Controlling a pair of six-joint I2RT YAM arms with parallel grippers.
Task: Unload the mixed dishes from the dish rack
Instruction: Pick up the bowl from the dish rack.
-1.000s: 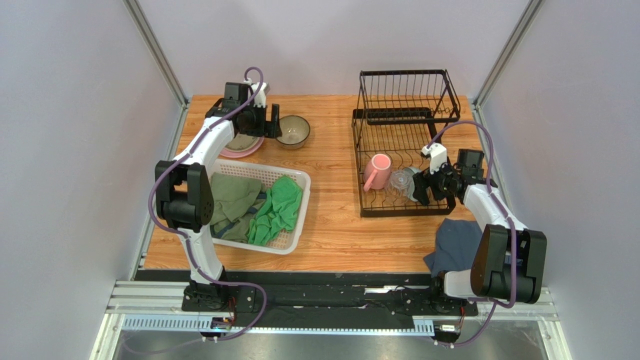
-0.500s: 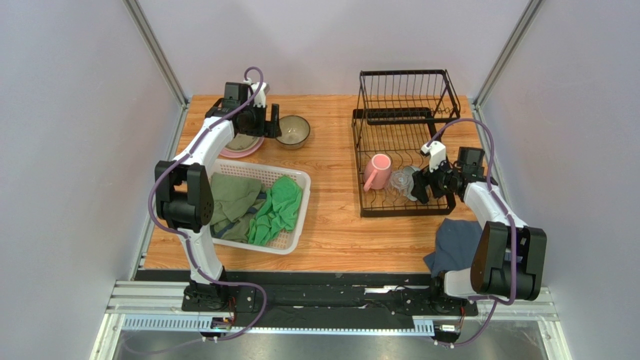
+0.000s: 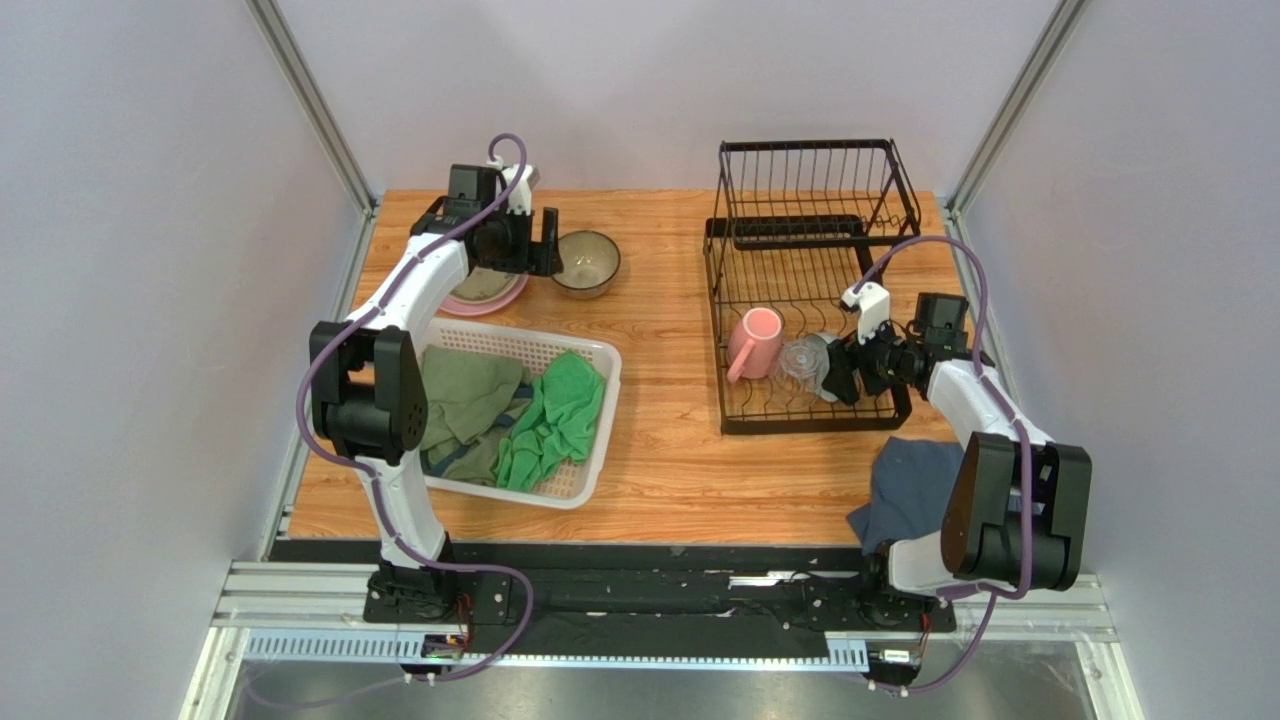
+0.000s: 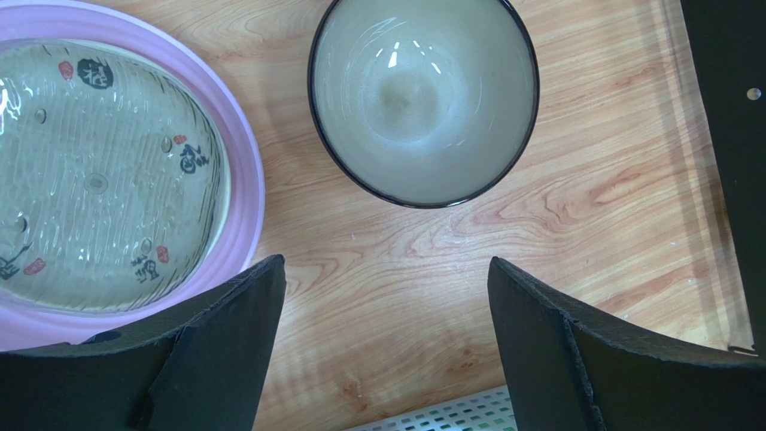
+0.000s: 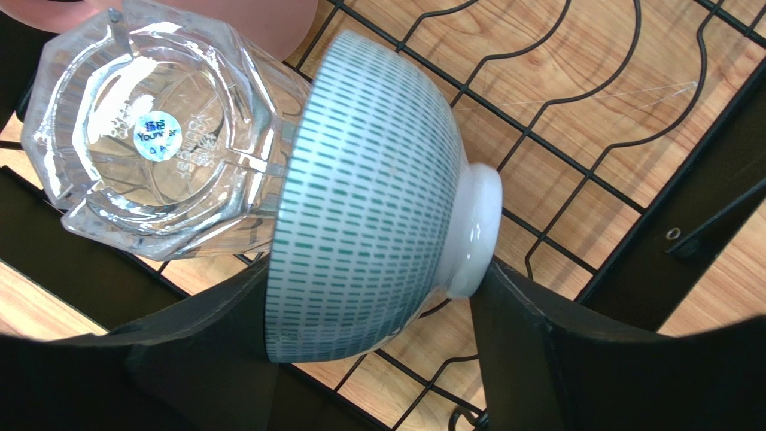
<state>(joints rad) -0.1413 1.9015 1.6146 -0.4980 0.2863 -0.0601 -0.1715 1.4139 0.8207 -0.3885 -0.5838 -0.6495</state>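
The black wire dish rack [image 3: 812, 225] stands at the back right. On its lower tray lie a pink mug [image 3: 756, 342] and a clear glass cup [image 3: 804, 365]. In the right wrist view a teal bowl [image 5: 369, 197] lies on its side against the glass cup [image 5: 153, 135]. My right gripper [image 5: 376, 269] is closing on the bowl, one finger at the rim and the other at the white foot. My left gripper [image 4: 387, 269] hangs open over bare wood. It is between the pink plate [image 4: 243, 180], which carries a grey plate [image 4: 99, 180], and the brown-olive bowl [image 4: 423, 90].
A white mesh basket [image 3: 594, 360] with green cloths [image 3: 556, 420] sits at the near left. A dark blue cloth [image 3: 917, 488] lies by the right arm's base. The rack's upper shelf holds nothing. Rack wires [image 5: 575, 189] run under the bowl.
My right gripper's jaws have narrowed onto the teal bowl and the wrist has shifted slightly. The left arm has not moved.
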